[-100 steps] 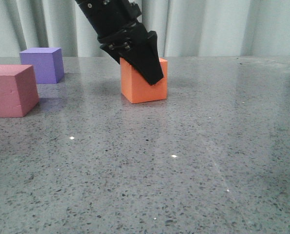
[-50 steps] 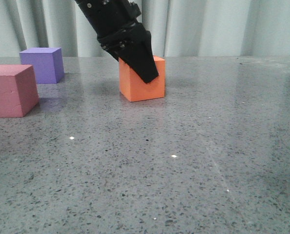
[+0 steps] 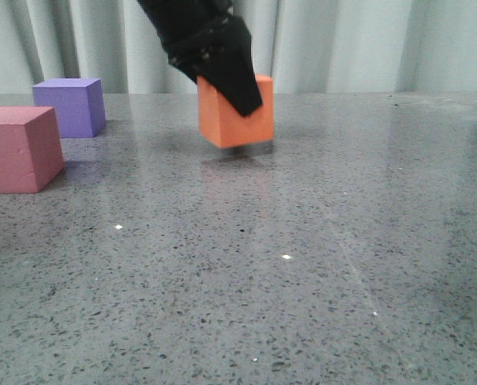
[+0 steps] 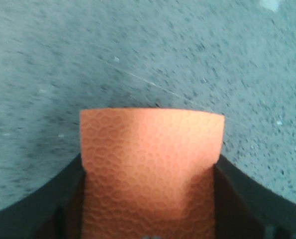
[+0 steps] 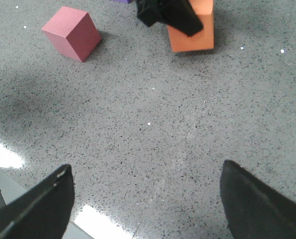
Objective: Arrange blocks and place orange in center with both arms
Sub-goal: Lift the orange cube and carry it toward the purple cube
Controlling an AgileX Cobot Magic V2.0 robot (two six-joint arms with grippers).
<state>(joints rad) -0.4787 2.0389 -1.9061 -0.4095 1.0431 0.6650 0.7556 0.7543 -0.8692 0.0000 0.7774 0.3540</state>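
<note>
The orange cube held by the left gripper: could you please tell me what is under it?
Only bare table and a faint shadow lie under the orange cube, which hangs just clear of the surface. The left gripper covers part of its front and top, not its underside.

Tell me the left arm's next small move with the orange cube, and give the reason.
Probably carry it a little further left. The left gripper is shut on the orange cube, which hangs just clear of the table, while the pink cube and purple cube both sit to its left, so it is not yet between them.
</note>
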